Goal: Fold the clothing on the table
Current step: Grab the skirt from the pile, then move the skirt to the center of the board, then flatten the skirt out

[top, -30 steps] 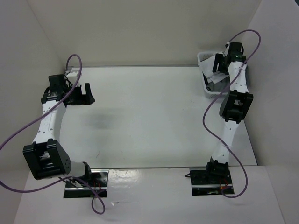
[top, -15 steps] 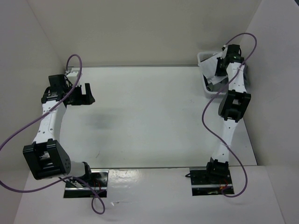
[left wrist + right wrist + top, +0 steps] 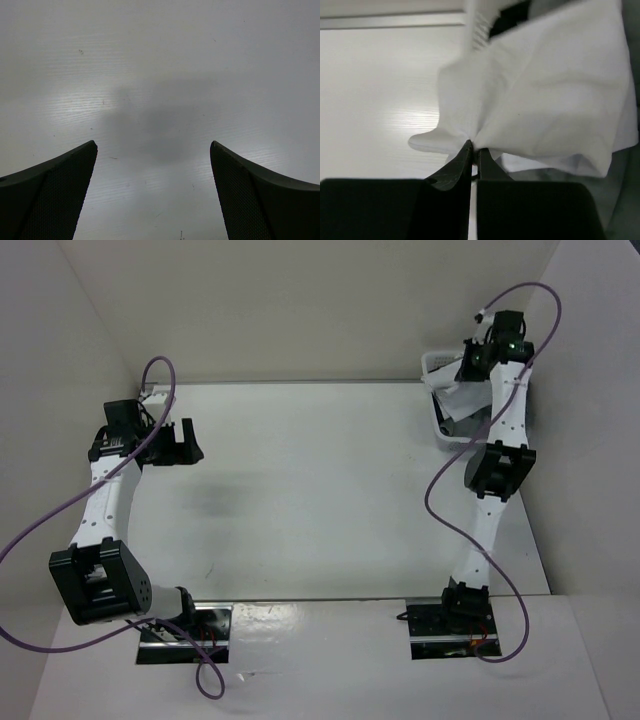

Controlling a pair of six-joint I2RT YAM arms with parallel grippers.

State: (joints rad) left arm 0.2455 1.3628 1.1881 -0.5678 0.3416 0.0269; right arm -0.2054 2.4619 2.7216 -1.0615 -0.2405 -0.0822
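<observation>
R gripper is clamped tight on a fold of the white clothing. The tips are together w/ fabric bunched right at the pinch, and the cloth fans out up and to the right in the wrist cam. On the top cam the R gripper sits raised over the far-right corner of the table, above the white slatted basket. The clothing hangs from it and drapes over the basket's left side. Can't tell if the lower hem touches the table or only the basket. In the R wrist cam, basket slats show just past the cloth's top edge, w/ bare table to the left.

L gripper is at the far-left of the table, well apart from the clothing, jaws spread wide w/ nothing btwn them. L wrist cam shows both fingers at the bottom corners, w/ only bare table and a soft shadow btwn them. It looks to be above the surface, not touching afaict. A purple cable loops off each arm.
</observation>
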